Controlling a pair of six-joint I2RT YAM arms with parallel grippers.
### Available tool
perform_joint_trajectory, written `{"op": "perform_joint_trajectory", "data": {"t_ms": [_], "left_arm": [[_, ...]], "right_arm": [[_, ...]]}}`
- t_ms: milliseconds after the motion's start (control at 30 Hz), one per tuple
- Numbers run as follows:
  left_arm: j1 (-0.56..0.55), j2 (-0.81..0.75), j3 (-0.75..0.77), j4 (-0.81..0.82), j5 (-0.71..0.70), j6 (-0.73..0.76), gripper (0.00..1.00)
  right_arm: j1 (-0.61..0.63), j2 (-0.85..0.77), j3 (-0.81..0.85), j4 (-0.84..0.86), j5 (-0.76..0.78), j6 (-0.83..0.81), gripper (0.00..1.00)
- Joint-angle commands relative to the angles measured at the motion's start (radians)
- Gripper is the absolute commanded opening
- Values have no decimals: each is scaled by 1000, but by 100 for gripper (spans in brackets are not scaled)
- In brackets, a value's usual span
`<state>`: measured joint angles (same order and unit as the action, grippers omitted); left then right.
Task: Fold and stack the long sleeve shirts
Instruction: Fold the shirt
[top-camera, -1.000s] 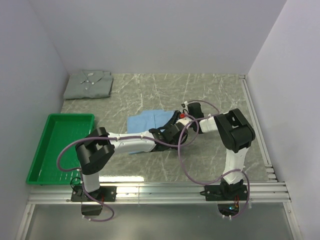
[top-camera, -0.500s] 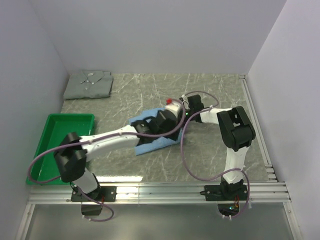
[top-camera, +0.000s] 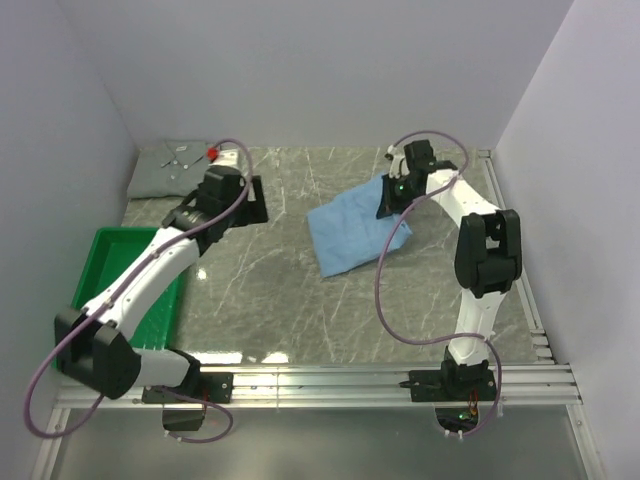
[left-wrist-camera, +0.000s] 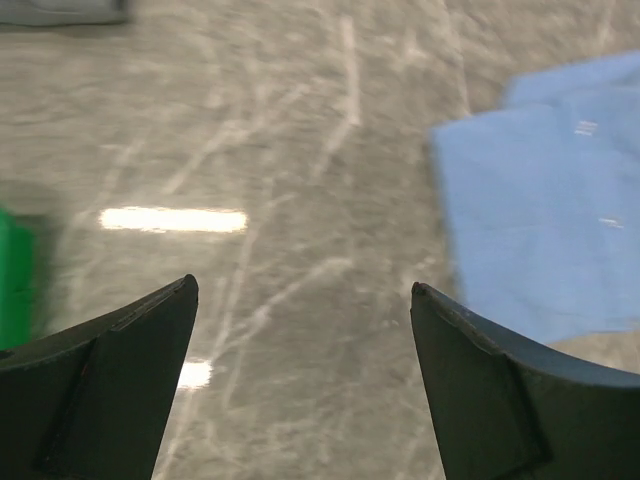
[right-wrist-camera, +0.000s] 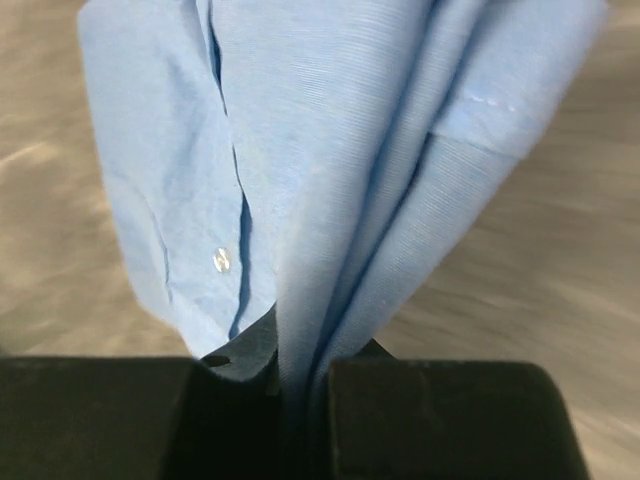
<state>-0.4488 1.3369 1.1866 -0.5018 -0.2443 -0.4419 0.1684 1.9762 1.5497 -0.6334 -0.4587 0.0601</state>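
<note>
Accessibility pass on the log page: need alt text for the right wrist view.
The right claw is shut on a bunched edge of the light blue shirt, whose folds fill most of the frame, one small button showing. Blurred grey table behind.

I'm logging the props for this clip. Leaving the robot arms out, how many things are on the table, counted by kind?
Shirts: 2 (light blue shirt, grey-green shirt)
Trays: 1 (green tray)
Total: 3
</note>
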Motion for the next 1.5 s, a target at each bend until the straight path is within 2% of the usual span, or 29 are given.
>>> {"op": "perform_joint_trajectory", "data": {"t_ms": [0,67,200,267,333,367,433,500,600,833,1000,1167,1267,1400,1467], "left_arm": [[51,-106,-73,43,-13,2,93],[93,-114,-97,43,11,-1,93],[104,-108,-101,36,-18,9,92],[104,-113,-105,40,0,11,91],[104,-116,-105,37,-12,9,91],[104,-116,-105,36,-18,11,91],[104,-120,-107,37,-24,9,91],[104,-125,-110,37,-27,11,91],[104,-133,-113,37,-35,9,91],[105,-139,-116,37,-70,9,91],[107,-143,-116,36,-78,9,91],[113,-148,-117,39,-76,8,91],[114,-147,-119,39,-81,8,91],[117,-147,-119,37,-87,6,91],[117,-146,-117,37,-89,3,91]], "right_arm": [[-15,-60,162,-214,286,-132,0],[-15,-63,275,-250,412,-146,0],[-13,-13,531,-421,807,-161,0],[-9,10,637,-456,955,-175,0],[9,21,671,-473,1227,-201,0],[22,18,658,-463,1312,-219,0],[46,-2,604,-393,1467,-265,3],[97,4,502,-314,1531,-338,6],[134,80,435,-316,1572,-324,7],[239,366,449,-506,1628,-62,4],[364,453,428,-514,1608,12,4],[451,527,516,-572,1566,61,4],[499,562,562,-580,1522,64,12],[560,605,621,-594,1450,66,32],[595,609,653,-598,1412,70,36]]}}
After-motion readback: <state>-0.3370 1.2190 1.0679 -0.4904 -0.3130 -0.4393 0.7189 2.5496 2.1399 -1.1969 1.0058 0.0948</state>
